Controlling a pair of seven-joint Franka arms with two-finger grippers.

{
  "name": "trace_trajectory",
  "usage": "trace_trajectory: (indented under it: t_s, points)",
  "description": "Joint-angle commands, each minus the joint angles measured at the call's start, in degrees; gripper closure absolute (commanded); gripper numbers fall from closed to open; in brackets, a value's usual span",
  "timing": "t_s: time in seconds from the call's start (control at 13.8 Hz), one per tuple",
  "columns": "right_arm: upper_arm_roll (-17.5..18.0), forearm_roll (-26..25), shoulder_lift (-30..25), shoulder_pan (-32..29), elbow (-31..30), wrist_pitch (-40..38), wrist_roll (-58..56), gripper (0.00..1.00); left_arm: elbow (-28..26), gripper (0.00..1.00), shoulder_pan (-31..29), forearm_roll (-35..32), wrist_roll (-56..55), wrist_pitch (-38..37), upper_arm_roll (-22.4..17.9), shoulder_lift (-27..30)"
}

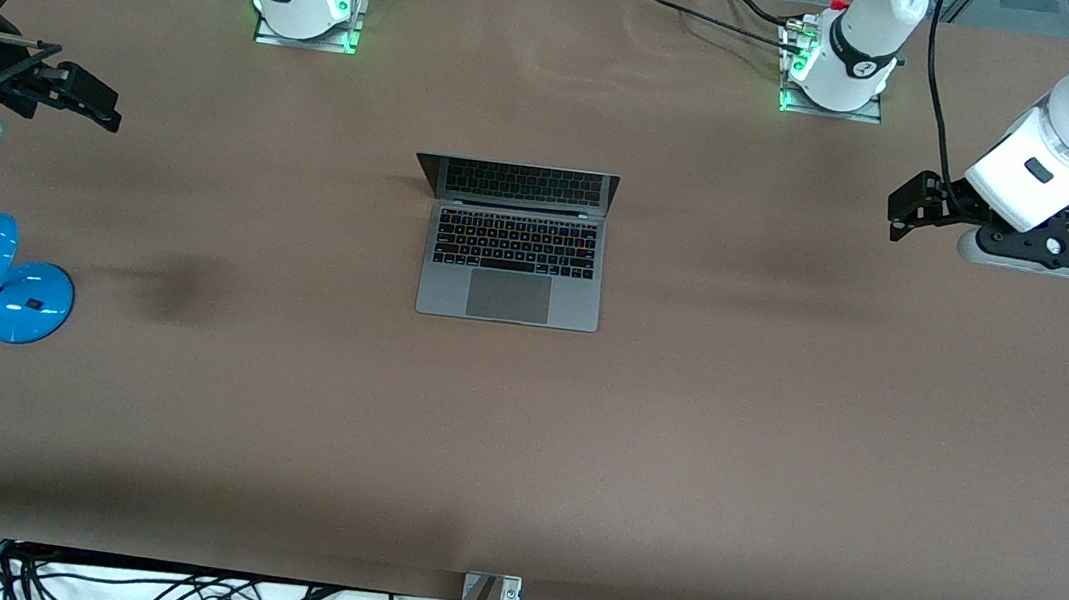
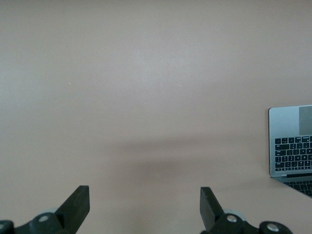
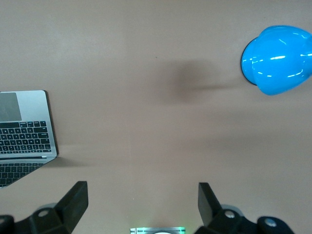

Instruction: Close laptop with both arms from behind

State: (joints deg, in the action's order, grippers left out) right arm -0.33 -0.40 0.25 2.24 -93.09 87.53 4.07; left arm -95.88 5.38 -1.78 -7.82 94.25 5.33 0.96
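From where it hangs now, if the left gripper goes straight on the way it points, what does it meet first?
Probably only the bare table. The left gripper is open and points at empty surface; the laptop sits off to one side of that line, so it looks missed.

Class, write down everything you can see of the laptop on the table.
The laptop is slim, grey-silver and looks like metal, with a black keyboard and a large trackpad. It lies open in the middle of the brown table, its dark screen raised on the edge toward the robot bases, mirroring the keys. Nothing touches it except the table; both grippers are well away at the table's ends.
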Motion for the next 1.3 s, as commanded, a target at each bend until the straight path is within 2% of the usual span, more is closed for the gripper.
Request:
trace_trajectory:
  t_s: [0.0, 1.01, 1.23]
  points:
    - [0.3, 0.0, -0.3, -0.5, -0.2, 0.7, 0.2, 0.0, 1.4, 0.0, 0.9, -1.6, 0.8, -0.5, -1.2, 0.6]
    - [0.3, -0.1, -0.4, -0.5, -0.2, 1.0, 0.2, 0.0, 2.4, 0.0, 0.9, -0.8, 0.2, -0.8, -1.6, -1.6]
    - [0.4, -0.1, -0.4, -0.5, -0.2, 0.9, 0.2, 0.0, 3.0, 0.0, 1.7, 1.5, -0.1, -5.7, -1.5, -1.3]
